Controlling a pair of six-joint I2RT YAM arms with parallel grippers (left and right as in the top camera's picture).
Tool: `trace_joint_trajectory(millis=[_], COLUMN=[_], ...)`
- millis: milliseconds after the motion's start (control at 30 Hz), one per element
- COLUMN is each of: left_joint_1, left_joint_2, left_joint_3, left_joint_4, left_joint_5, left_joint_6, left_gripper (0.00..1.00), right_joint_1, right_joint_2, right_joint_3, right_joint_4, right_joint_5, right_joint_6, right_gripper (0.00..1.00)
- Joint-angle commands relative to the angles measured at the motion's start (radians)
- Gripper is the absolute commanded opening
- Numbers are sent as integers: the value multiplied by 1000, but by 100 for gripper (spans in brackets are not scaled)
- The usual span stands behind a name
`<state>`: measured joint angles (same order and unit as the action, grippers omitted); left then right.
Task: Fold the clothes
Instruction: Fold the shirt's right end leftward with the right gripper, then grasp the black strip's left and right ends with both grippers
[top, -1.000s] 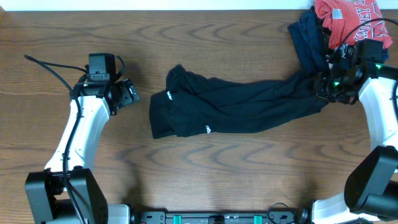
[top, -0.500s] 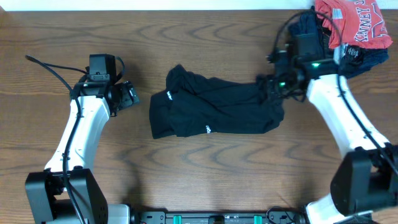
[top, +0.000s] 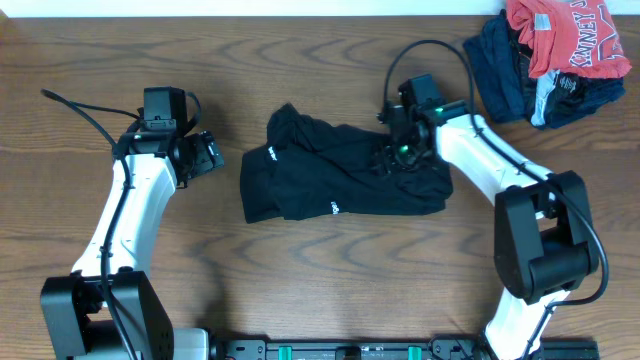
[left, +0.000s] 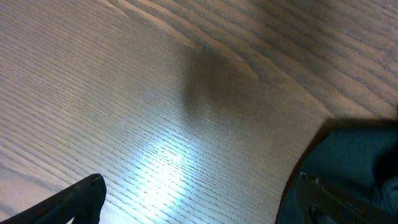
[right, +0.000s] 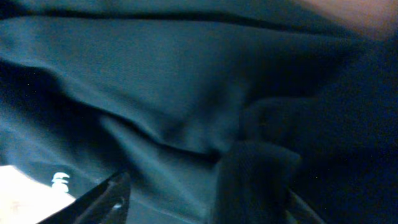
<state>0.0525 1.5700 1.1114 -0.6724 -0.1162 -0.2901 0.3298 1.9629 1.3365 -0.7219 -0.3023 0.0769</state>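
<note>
Right now your right gripper (top: 398, 153) is sitting low on the black shirt (top: 320, 185). In its wrist view the fingers (right: 102, 199) are showing apart with a bunched ridge of cloth between them; whether they are actually pinching that ridge, I cannot tell. The shirt is lying directly beneath this gripper and stretching away from it toward your left gripper (top: 207, 152), which is hovering just off the shirt's far edge, jaws spread over bare table (left: 155, 93) with nothing between them. Behind the right arm, the red shirt (top: 560, 30) and navy garments (top: 495, 65) are lying well apart from the work. Two risks, as I judge them: cloth is crowding the fingers, so a lift could snag it and drag the doubled-over end back open. And since nothing is pinning the far side, any sideways pull could slide the whole shirt across the wood instead of creasing it.
</note>
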Motion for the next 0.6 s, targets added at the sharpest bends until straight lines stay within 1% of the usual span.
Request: trace_joint_trajectory(millis=[0,133,300,367,433,500,567], left_joint_1=[4,3,3,3,2,0,-8], left_joint_2=[-9,-9,-9,-8,-8,-6,2], left_joint_3=[19,19,19,18,14,2,-13], left_joint_4=[0,-1,-5,-6,-10,-7,-8], left_joint_5=[0,3,30,88,188,278,312], left_joint_6=[9,9,9,9,13,58,114], left_gripper=[98,98,98,98,98,98,98], right_joint_1=[40,53,51,47,42,37,30], right_joint_2=[-9,-10,-31,-47,-66,-85,-104], right_joint_3=[30,81,152,182,212,236,252], right_joint_4=[9,-1,-51,-79,-119,-172,-235], right_joint_5=[-109,-216,-221,-206,-151,-80,-4], right_joint_6=[-21,-57,-61,-67,-66,-63,-63], right_gripper=[72,73,74,75,76,79,82])
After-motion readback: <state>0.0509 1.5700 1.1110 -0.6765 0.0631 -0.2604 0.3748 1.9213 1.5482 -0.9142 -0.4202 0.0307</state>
